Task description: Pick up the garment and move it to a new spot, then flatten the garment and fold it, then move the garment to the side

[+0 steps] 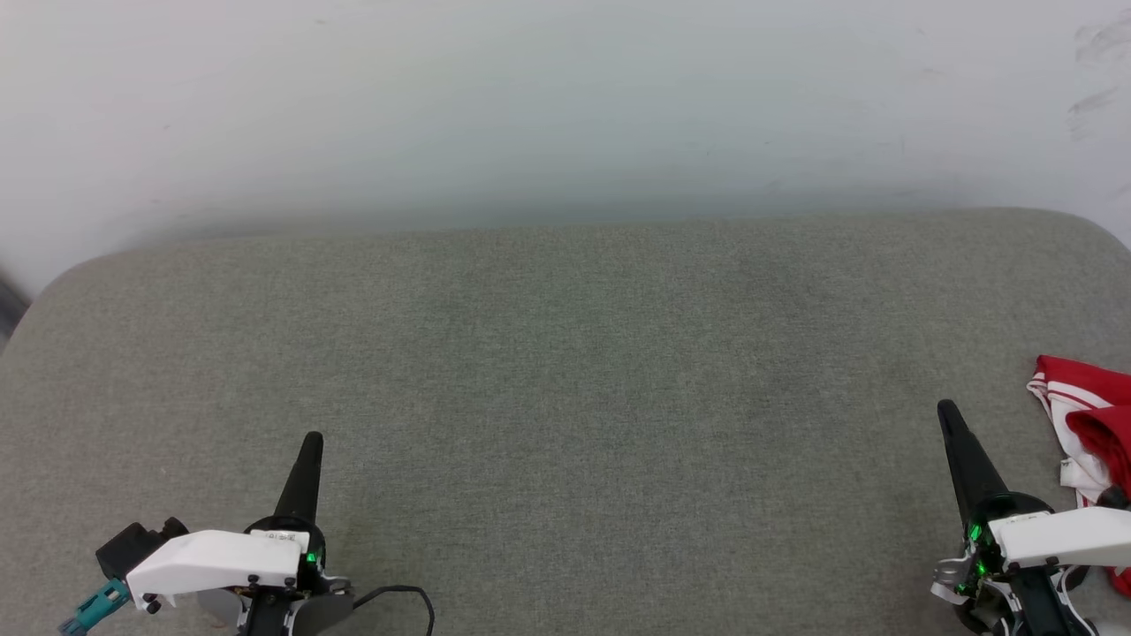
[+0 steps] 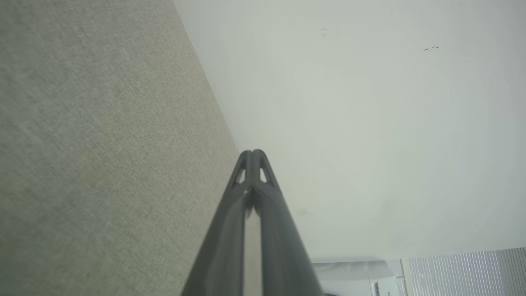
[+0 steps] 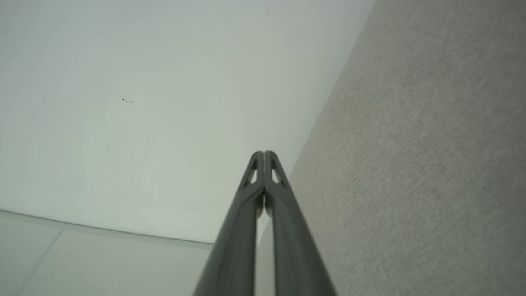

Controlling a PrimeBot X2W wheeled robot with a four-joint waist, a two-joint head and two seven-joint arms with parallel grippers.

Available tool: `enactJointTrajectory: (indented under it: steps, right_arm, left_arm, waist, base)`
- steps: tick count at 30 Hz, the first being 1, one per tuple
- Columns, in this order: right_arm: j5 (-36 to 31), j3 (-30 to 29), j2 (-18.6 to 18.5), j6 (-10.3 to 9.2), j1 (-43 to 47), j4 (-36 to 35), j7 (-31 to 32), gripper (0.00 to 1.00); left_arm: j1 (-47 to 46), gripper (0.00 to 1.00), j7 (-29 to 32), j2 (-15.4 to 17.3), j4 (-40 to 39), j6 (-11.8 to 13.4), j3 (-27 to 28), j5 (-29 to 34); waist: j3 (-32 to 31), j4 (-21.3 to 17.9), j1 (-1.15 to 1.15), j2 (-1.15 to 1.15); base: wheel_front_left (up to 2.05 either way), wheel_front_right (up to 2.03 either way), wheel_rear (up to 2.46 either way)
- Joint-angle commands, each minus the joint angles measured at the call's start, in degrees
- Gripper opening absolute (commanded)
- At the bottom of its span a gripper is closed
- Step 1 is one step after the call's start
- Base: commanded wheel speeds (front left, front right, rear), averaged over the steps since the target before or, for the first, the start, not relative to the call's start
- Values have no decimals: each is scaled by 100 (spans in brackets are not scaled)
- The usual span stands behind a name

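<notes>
**Status of the task at this moment**

1. Work surface: a grey-green, woven-fabric padded surface (image 1: 565, 371) with rounded far corners lies in front of a plain white wall (image 1: 565, 106). Its middle carries no cloth.

2. Task item: the red jersey-fabric garment (image 1: 1091, 415) with white panels and red-and-white stripe trim lies at 3 to 4 o'clock in the head view, at the right edge of the surface. It is bunched, with layers overlapping unevenly. The frame edge cuts it off, so its full outline cannot be judged. No lettering or number is legible.

3. End effectors: the left gripper (image 1: 312, 439) sits at 7 o'clock, its two long dark fingers pressed together on nothing. The left wrist view confirms tip-to-tip contact (image 2: 252, 153). The right gripper (image 1: 947, 408) sits at 4 to 5 o'clock, likewise pressed together and empty (see the right wrist view (image 3: 263, 153)). The garment lies just beside it, toward 3 o'clock. Whether cloth touches the white wrist housing cannot be told.

4. Progress assessment: the scene fits two stages. The garment may be a heap awaiting pickup, or it may be already handled and set to the side. The visible part looks rumpled rather than squarely folded, which favours the former, but the hidden portion leaves this unsettled.
</notes>
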Motion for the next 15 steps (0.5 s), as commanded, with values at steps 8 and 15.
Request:
enactJointTrajectory:
  steps: [8,15]
  right_arm:
    - [429,-48,49,0,-129,58,55,0]
    - [725,-74,78,0,-162,105,80,0]
  left_arm:
    - [-113,0,114,-13,0,-81,83,-406]
    - [-133,0,190,-29,10,-113,120,-697]
  waist:
    - [-15,26,0,0]
    - [-28,48,0,0]
  base:
    - [0,0,0]
    - [0,0,0]
